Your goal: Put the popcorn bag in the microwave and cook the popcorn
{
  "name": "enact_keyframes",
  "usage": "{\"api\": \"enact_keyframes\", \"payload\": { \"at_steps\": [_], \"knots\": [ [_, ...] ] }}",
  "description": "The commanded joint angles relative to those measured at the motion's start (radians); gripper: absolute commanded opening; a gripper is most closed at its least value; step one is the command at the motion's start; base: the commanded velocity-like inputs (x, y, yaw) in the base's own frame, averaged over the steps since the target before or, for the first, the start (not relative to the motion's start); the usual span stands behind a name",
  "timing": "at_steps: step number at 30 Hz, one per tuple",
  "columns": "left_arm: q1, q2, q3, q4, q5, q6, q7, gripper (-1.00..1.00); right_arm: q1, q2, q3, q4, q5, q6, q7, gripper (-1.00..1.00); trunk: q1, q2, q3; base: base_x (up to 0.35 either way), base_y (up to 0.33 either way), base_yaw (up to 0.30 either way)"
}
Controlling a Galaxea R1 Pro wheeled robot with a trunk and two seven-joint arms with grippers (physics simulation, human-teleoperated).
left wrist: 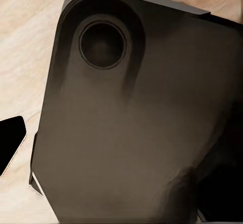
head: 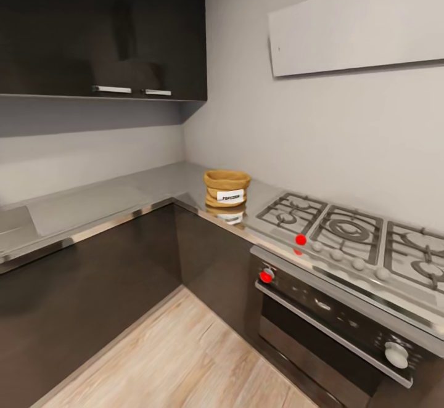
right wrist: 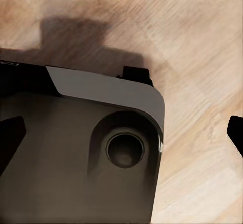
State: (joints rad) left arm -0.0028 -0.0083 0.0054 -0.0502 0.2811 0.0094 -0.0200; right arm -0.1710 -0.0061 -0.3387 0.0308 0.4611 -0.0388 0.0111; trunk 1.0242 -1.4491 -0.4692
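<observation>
The popcorn bag (head: 227,188), a squat tan burlap sack with a white label, stands upright on the grey countertop (head: 92,208) at the inner corner, just left of the gas hob. The microwave is out of view, and the sack's contents cannot be made out. In the left wrist view my left gripper (left wrist: 121,148) hangs over the robot's dark base with one black fingertip (left wrist: 11,143) far out at the edge. My right gripper (right wrist: 121,133) is open, its fingertips (right wrist: 10,139) spread wide over the base and the wooden floor. Both hold nothing.
A steel gas hob (head: 351,235) with grates sits right of the sack, above a built-in oven (head: 333,325) with knobs. Dark cabinet fronts (head: 80,291) run under the worktop, and dark wall cupboards (head: 105,32) hang above. Wooden floor (head: 179,359) lies ahead.
</observation>
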Motion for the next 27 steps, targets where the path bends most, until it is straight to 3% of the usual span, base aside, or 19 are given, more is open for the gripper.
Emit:
{"api": "enact_keyframes", "payload": {
  "at_steps": [1, 14, 27],
  "knots": [
    [0.000, 0.000, 0.000, 0.000, 0.006, 0.001, -0.002, 1.00, -0.001, 0.000, -0.009, 0.003, 0.007, -0.003, 0.001, 1.00, 0.001, 0.000, -0.001, 0.325, 0.037, 0.000],
    [0.000, 0.001, -0.001, -0.002, 0.001, -0.001, -0.012, 1.00, -0.001, 0.000, -0.009, 0.003, 0.008, -0.012, 0.003, 1.00, 0.001, 0.000, -0.001, 0.320, 0.148, 0.000],
    [0.000, 0.001, -0.003, -0.002, 0.001, -0.008, -0.012, 1.00, -0.002, 0.000, -0.010, 0.003, 0.008, -0.013, 0.003, 1.00, 0.001, 0.000, -0.001, 0.269, 0.249, 0.000]
  ]
}}
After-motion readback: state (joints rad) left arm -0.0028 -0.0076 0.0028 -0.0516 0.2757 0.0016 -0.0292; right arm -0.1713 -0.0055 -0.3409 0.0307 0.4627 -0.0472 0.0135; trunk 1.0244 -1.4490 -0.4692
